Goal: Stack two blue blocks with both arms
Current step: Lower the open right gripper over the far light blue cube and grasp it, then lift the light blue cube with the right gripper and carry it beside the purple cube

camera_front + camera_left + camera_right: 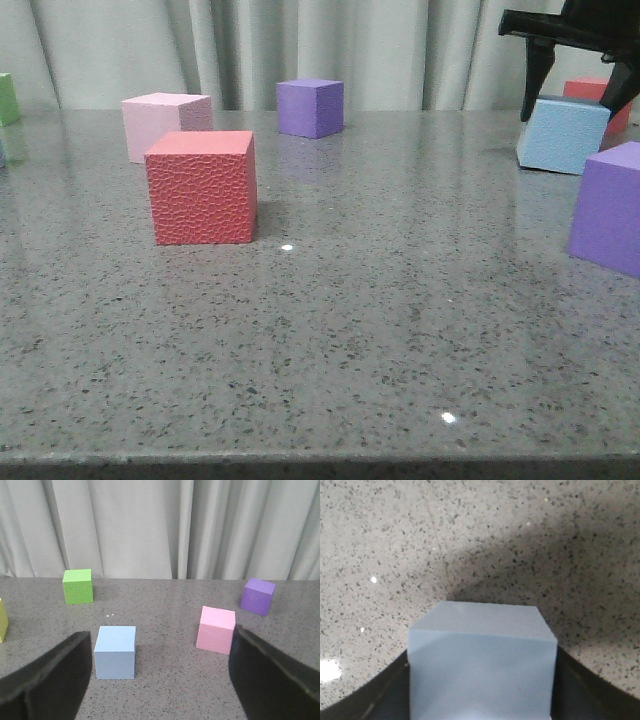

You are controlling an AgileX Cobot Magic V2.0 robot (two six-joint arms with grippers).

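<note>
Gripping one blue block [563, 133] in the right gripper [577, 100] near the table's [400, 330] far right edge, we are risking foam slip; the left gripper [160, 680], spread wide, is facing the other blue block [115, 651].

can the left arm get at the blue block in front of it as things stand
Probably yes. In the left wrist view the left gripper is open, and the blue block sits ahead between its fingers' lines, clear of the pink cube, nothing in between.

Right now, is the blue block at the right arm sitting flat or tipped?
Tipped. In the front view the blue block sits skewed between the right end effector fingers, shut on it, one lower corner raised.
</note>
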